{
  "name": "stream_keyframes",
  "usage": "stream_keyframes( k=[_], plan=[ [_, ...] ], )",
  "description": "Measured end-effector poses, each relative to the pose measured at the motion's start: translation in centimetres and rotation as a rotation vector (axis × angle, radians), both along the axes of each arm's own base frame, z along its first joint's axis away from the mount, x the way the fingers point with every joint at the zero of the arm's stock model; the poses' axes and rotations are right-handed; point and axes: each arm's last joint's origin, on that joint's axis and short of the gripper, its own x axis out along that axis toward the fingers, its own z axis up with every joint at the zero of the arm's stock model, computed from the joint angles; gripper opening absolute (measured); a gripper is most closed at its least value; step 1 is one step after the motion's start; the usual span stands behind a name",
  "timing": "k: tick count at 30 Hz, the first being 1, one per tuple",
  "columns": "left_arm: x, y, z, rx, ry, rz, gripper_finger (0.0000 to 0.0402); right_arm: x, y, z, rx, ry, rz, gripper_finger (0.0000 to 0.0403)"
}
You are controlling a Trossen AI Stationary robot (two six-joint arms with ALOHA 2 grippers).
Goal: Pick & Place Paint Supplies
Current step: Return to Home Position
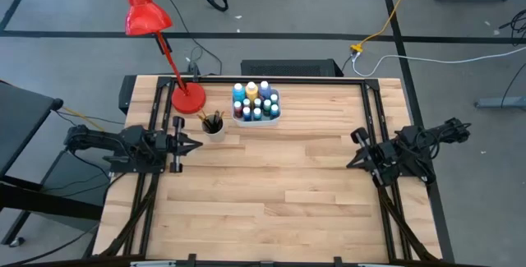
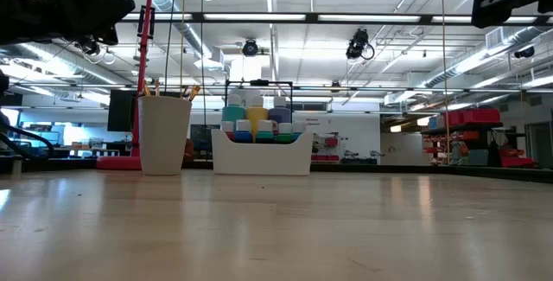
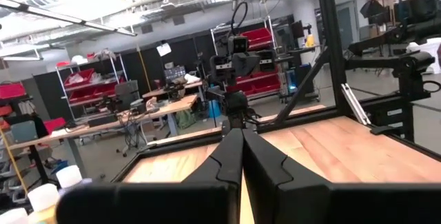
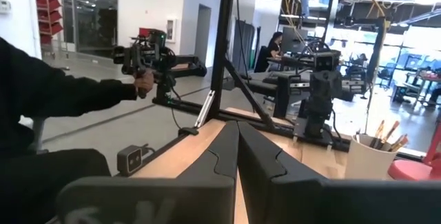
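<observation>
Light wooden plank table (image 1: 279,185) is seen from above with both dark arms drawn back to their own sides. The left hand (image 1: 196,145) is held above the table near the left edge, pointed inward, fingers (image 3: 231,156) pressed fully together, nothing gripped. The right hand (image 1: 352,160) is held near the right edge, also pointed inward, fingers (image 4: 256,156) closed flat against each other, nothing gripped. The right hand is well apart from the supplies.

The thin dark-and-wooden-handled paintbrushes (image 1: 213,120) are stood upright in a white round cup (image 1: 214,131) at the back of the table on its left half, just beside the round base of the red desk lamp (image 1: 188,98). The left hand is near this cup but not touching it. In the low view the brush tips are seen poking just above the cup rim.

The small paint bottles (image 1: 255,99), in blue, teal, yellow and other colours with white caps, are packed upright in a white rectangular tray (image 1: 257,121) just to the right of the cup, near the back edge. The exact bottle count cannot be told. In the low view the tray front wall (image 2: 262,155) is seen beside the cup, with a small gap between them.

In the right wrist view a person's dark-sleeved arm (image 4: 62,93) is seen off the table, reaching to a separate dark device (image 4: 148,52) on a stand in the room beyond.
</observation>
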Motion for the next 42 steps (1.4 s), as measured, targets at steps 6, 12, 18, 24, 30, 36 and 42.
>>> stream_keyframes(
  k=[6,12,18,24,30,36,42],
  plan=[
    [0.1,0.0,-0.4,-0.041,0.041,-0.009,0.0006,0.2,0.1,-0.6,0.017,0.021,0.008,0.0008],
    [0.1,0.0,-0.5,-0.038,0.048,-0.008,0.0017,0.6,0.2,-1.8,0.017,0.011,0.008,0.0008],
    [0.1,0.0,-0.5,-0.030,0.049,-0.007,0.0013,0.6,0.2,-1.9,0.018,0.007,0.008,0.0008],
    [0.1,0.0,-0.5,-0.018,0.046,-0.001,0.0007,0.9,0.3,-2.7,0.034,-0.024,0.005,0.0008],
    [0.1,0.0,-0.5,-0.022,0.046,0.005,0.0026,1.2,0.1,-3.6,0.041,0.017,-0.028,0.0008],
    [0.1,0.0,-0.5,-0.095,0.050,-0.011,0.0026,1.4,-0.2,-5.0,0.026,0.162,-0.060,0.0008],
    [0.1,0.0,-0.4,-0.080,0.041,-0.008,0.0020,1.5,-0.5,-5.1,0.056,0.179,-0.149,0.0008]
  ],
)
